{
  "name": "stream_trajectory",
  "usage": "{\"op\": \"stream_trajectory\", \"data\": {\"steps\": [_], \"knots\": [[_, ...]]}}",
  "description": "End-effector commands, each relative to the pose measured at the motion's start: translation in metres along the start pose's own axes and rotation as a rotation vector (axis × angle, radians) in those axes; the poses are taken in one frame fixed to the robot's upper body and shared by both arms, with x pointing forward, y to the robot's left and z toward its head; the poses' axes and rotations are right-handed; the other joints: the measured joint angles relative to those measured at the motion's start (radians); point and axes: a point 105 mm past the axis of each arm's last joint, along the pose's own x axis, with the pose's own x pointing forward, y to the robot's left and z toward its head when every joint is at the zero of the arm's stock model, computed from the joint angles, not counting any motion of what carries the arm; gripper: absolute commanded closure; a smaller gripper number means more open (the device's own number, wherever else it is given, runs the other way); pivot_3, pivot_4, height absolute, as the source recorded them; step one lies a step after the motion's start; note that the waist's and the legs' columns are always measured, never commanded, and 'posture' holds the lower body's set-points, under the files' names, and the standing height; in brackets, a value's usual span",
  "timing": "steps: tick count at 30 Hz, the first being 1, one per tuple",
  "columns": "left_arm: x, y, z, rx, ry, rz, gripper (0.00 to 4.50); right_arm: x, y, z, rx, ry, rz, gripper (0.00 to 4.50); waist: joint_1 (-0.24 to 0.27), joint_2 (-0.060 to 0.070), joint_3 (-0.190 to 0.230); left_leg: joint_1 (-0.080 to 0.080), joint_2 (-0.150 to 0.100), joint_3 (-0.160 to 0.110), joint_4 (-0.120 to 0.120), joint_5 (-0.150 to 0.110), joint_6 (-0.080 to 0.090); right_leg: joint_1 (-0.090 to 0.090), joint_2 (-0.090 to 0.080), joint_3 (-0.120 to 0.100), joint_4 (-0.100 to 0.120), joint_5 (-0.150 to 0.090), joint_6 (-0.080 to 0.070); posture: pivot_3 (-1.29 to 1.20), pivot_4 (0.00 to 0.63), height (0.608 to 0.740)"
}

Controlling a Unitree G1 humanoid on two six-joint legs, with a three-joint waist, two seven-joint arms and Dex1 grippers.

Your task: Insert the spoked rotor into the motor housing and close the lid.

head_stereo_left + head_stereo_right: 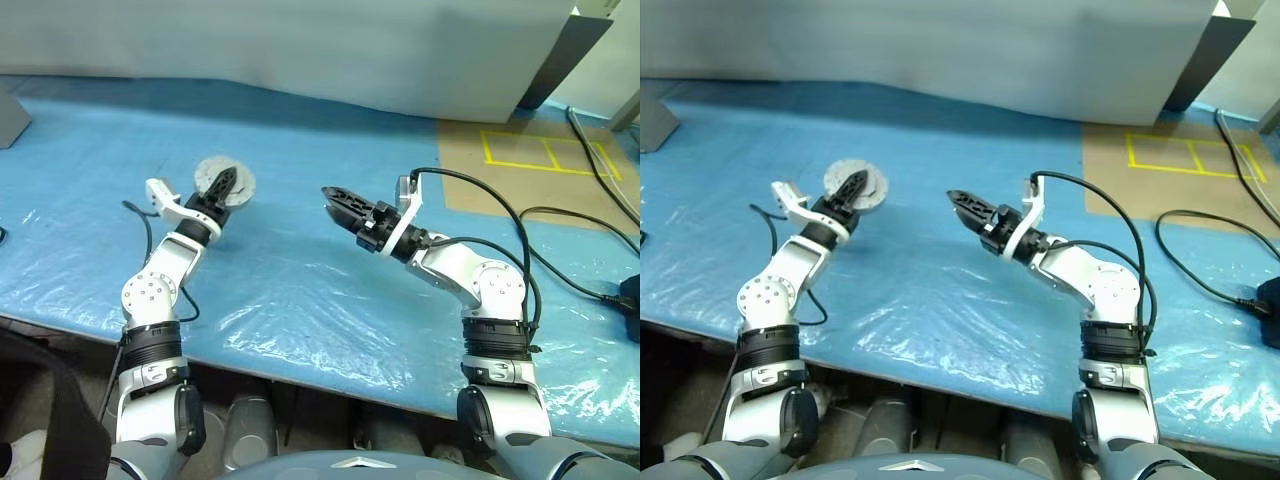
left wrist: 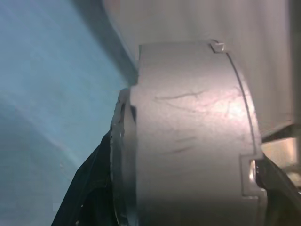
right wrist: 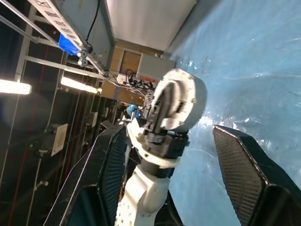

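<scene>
My left gripper [image 1: 230, 178] is shut on a round grey puck, the motor housing [image 2: 188, 141], and holds it over the left part of the blue sheet. One black finger lies across its ribbed grey face, the lid [image 1: 243, 186], which sits on the housing. The other finger is behind the puck. In the right wrist view the housing [image 3: 190, 101] shows as a thick disc with a pale side wall. My right gripper [image 1: 335, 203] hangs to the right of it, apart from it, pointing toward it. It is open with nothing between its fingers. The spoked rotor is hidden.
A crinkled blue plastic sheet [image 1: 300, 280] covers the table. A white board [image 1: 350, 50] stands along the back. At the back right lie a brown patch with yellow tape [image 1: 540, 150] and black cables [image 1: 590, 220]. A grey object [image 1: 10, 118] sits at the far left edge.
</scene>
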Motion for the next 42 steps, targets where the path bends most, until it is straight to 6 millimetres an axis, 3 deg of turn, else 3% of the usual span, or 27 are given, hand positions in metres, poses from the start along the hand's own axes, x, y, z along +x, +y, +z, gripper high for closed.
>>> {"op": "stream_trajectory", "data": {"steps": [1, 8, 14, 15, 20, 29, 32, 34, 38, 42], "knots": [[0.009, 0.008, 0.009, 0.112, -0.072, 0.039, 2.03, 0.005, 0.010, 0.001, -0.030, 0.018, 0.037, 1.43, 0.000, -0.001, 0.001, -0.001, 0.000, 0.000, 0.001, 0.000, 0.000, 0.000, 0.000, 0.000, 0.000, 0.000, 0.000, 0.00, 0.150, 0.740], [0.020, 0.040, 0.002, 0.087, -0.071, 0.123, 2.03, 0.007, 0.009, 0.000, -0.044, 0.037, 0.030, 1.43, 0.007, -0.003, 0.001, -0.001, -0.001, -0.001, 0.003, 0.000, 0.000, 0.002, -0.001, -0.001, 0.001, 0.001, 0.000, 0.00, 0.150, 0.740], [0.015, 0.073, 0.016, 0.095, -0.131, 0.257, 0.15, 0.006, 0.006, 0.000, -0.049, 0.037, 0.016, 1.40, 0.003, -0.001, 0.000, 0.002, -0.001, -0.001, 0.003, 0.000, 0.000, 0.003, -0.001, 0.000, 0.002, 0.001, 0.000, 0.00, 0.150, 0.740], [0.015, 0.075, 0.020, 0.103, -0.147, 0.272, 0.06, 0.006, 0.006, 0.000, -0.050, 0.037, 0.016, 1.40, 0.000, -0.001, 0.000, 0.003, -0.001, -0.001, 0.003, 0.000, 0.000, 0.004, -0.001, 0.000, 0.002, 0.001, 0.000, 0.00, 0.150, 0.740], [0.006, 0.082, 0.035, 0.125, -0.195, 0.335, 0.06, 0.006, 0.006, -0.001, -0.062, 0.042, 0.011, 1.40, -0.003, -0.001, 0.000, 0.004, 0.000, -0.001, 0.002, 0.000, 0.000, 0.004, -0.001, 0.000, 0.002, 0.001, -0.001, 0.00, 0.150, 0.740], [-0.033, 0.095, 0.080, 0.308, -0.363, 0.493, 0.06, 0.009, 0.005, -0.002, -0.072, 0.053, 0.018, 1.40, 0.000, -0.001, 0.000, 0.003, 0.000, 0.000, 0.001, 0.000, 0.000, 0.003, -0.001, -0.001, 0.000, 0.001, -0.001, 0.00, 0.150, 0.740], [-0.027, 0.075, 0.084, 0.331, -0.369, 0.396, 0.06, 0.010, 0.006, -0.003, -0.079, 0.061, 0.023, 1.40, 0.000, -0.001, 0.000, 0.002, 0.000, 0.000, 0.001, 0.000, 0.000, 0.003, -0.002, 0.000, 0.000, 0.001, -0.001, 0.00, 0.150, 0.740], [-0.012, 0.031, 0.077, 0.319, -0.341, 0.190, 0.06, 0.009, 0.008, -0.001, -0.116, 0.055, 0.028, 1.40, 0.007, -0.003, 0.001, 0.001, 0.000, 0.000, 0.002, 0.000, 0.000, 0.003, -0.002, -0.001, 0.000, 0.001, -0.001, 0.00, 0.150, 0.740], [0.001, -0.047, 0.042, 0.340, -0.229, -0.140, 0.06, 0.002, 0.018, 0.007, -0.282, 0.016, 0.047, 1.40, 0.024, -0.003, 0.001, -0.003, -0.001, 0.000, 0.003, 0.000, 0.000, 0.001, -0.005, -0.002, 0.000, 0.001, -0.001, 0.00, 0.150, 0.740], [0.007, -0.127, -0.012, 0.417, -0.004, -0.525, 0.06, -0.009, 0.019, 0.016, -0.495, -0.042, 0.016, 1.40, 0.027, -0.003, 0.001, -0.002, -0.002, 0.001, 0.002, 0.000, 0.000, 0.001, -0.005, -0.002, -0.001, 0.001, -0.001, 0.00, 0.150, 0.740]]}}
